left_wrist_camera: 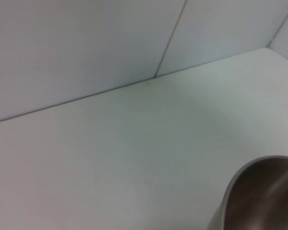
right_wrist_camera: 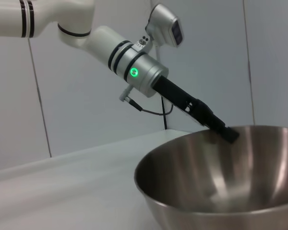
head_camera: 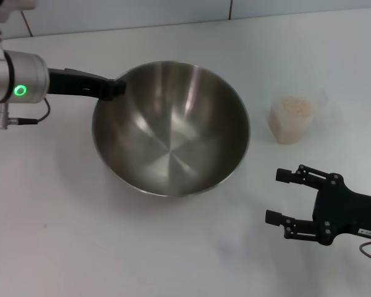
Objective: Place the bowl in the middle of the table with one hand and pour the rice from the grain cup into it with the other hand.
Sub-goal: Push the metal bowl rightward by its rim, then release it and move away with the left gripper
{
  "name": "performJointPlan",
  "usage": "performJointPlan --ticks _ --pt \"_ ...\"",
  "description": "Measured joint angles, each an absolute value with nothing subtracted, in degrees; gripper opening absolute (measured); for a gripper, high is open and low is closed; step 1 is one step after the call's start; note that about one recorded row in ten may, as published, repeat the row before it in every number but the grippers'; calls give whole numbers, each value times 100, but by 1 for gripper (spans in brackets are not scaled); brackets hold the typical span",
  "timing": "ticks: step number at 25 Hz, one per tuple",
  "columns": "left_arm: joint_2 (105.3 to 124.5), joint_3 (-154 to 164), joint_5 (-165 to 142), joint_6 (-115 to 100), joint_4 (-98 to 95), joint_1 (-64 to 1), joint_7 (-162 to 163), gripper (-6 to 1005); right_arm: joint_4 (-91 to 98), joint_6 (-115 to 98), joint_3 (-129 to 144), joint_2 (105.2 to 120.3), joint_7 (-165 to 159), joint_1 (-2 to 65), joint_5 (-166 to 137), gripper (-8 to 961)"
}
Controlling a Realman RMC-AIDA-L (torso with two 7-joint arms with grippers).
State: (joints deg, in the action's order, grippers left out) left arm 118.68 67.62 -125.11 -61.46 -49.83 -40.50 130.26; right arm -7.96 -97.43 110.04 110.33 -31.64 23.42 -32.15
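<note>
The steel bowl [head_camera: 173, 130] is near the middle of the white table [head_camera: 62, 235], tilted a little; whether it rests on the table I cannot tell. My left gripper [head_camera: 117, 86] is shut on its far-left rim. The right wrist view shows the bowl [right_wrist_camera: 221, 187] with the left gripper [right_wrist_camera: 228, 133] clamped on its rim. An edge of the bowl [left_wrist_camera: 264, 196] shows in the left wrist view. The clear grain cup [head_camera: 292, 119], full of rice [head_camera: 292, 106], stands to the right of the bowl. My right gripper [head_camera: 276, 196] is open and empty, nearer the front than the cup.
A pale tiled wall [head_camera: 173, 12] runs along the table's far edge. The left arm [head_camera: 18, 77] reaches in over the table's left side.
</note>
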Motion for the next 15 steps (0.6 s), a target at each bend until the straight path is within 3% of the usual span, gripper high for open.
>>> performJointPlan --ticks 12,15 --pt "11872 6791 -12029 -5877 -4606 -4028 12545 59 -823 -9711 10973 11050 -3164 2302 -3214 819" --pt "11879 6794 -11993 -5882 -4635 -3992 12479 161 -814 -9710 10966 11053 -3164 2293 -3212 819"
